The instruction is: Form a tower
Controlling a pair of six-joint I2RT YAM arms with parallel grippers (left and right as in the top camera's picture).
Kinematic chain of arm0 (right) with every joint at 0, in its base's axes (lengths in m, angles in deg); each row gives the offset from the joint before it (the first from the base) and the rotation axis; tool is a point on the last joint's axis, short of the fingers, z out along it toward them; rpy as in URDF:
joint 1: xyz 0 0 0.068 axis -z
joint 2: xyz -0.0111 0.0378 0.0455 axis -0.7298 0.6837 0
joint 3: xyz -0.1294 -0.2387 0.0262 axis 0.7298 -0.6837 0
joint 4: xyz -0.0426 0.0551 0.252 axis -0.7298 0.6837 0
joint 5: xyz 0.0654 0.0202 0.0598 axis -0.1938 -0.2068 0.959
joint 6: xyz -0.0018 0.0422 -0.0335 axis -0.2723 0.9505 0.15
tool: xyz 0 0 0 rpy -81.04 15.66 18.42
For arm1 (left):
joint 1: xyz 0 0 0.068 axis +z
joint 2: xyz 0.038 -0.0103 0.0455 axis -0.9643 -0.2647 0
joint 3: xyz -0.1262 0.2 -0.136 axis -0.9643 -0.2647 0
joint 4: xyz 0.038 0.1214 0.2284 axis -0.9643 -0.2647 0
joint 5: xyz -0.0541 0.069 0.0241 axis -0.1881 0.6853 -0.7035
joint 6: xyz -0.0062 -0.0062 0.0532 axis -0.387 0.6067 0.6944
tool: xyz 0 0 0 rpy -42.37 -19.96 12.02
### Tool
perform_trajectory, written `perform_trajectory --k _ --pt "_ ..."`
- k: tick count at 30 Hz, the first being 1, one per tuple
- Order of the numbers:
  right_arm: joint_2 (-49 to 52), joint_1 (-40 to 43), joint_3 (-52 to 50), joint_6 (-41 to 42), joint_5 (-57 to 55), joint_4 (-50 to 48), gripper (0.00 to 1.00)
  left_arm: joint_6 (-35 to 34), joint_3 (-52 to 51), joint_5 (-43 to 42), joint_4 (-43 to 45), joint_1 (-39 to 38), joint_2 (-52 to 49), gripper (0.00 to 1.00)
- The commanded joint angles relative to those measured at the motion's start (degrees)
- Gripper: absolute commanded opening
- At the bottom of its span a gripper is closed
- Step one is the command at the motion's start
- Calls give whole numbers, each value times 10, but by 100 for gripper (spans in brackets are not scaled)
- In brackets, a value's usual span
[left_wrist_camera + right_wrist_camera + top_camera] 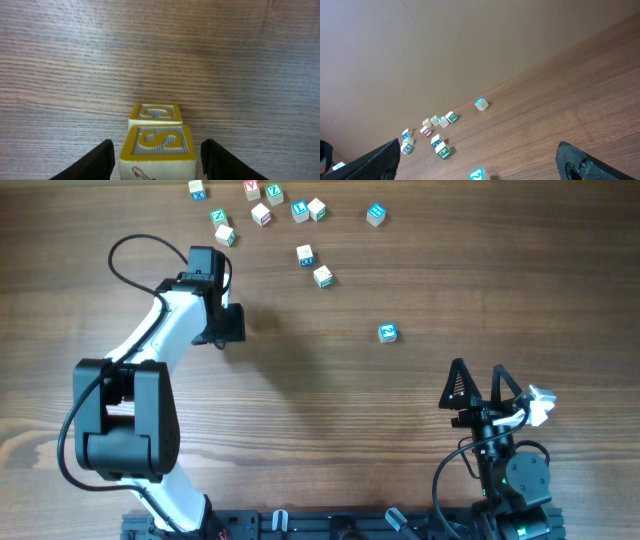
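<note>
In the left wrist view, a pale wooden cube (pixel 157 145) with a yellow-framed S on top and a small red drawing on its front stands between the fingers of my left gripper (pixel 156 150). The jaws are open, with a gap on each side of the cube. A yellow C cube (pixel 156 112) sits right behind it, and I cannot tell whether one rests on the other. From overhead, the left gripper (pixel 228 325) hides both cubes. The tower shows in no view. My right gripper (pixel 478 370) stands open and empty near the front edge.
Several loose letter cubes lie scattered along the far edge (pixel 262 214). Two more sit nearer the middle (pixel 323 276), and a single blue one (pixel 388 332) lies in front of the right gripper. The right wrist view shows that blue cube (pixel 477 174) and a green-faced one (pixel 443 151).
</note>
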Motion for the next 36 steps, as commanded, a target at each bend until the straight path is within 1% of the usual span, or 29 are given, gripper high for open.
perform_trajectory --k 1,7,14,16,19,22,23,24,25,27,30,31,34,36 --pt "-5 2 0 -2 -6 -2 100 3 -16 -2 15 3 -7 54" --pt "-5 2 0 -2 -6 -2 100 1 -16 -3 38 9 -7 52" --pt "-5 2 0 -2 -6 -2 100 1 -16 -3 42 9 -7 35" --pt "-5 2 0 -2 -6 -2 100 1 -16 -3 43 9 -7 29" --pt "-5 2 0 -2 -6 -2 100 1 -16 -5 44 9 -7 28" --pt "-5 2 0 -2 -6 -2 100 1 -16 -5 44 9 -7 43" --pt "-5 2 0 -2 -6 -2 100 1 -16 -5 44 9 -7 63" --pt "-5 2 0 -2 -6 -2 100 1 -16 -5 45 9 -7 71" --pt "-5 2 0 -2 -6 -2 100 1 -16 -5 46 9 -7 77" --pt "-5 2 0 -2 -6 -2 100 1 -13 -5 50 9 -6 81" --pt "-5 2 0 -2 -6 -2 100 -16 17 -5 50 16 -2 83" --pt "-5 2 0 -2 -6 -2 100 -29 35 -5 48 23 0 86" --pt "-5 2 0 -2 -6 -2 100 -80 78 -5 44 53 8 99" --pt "-5 2 0 -2 -6 -2 100 -122 98 -5 44 82 14 100"
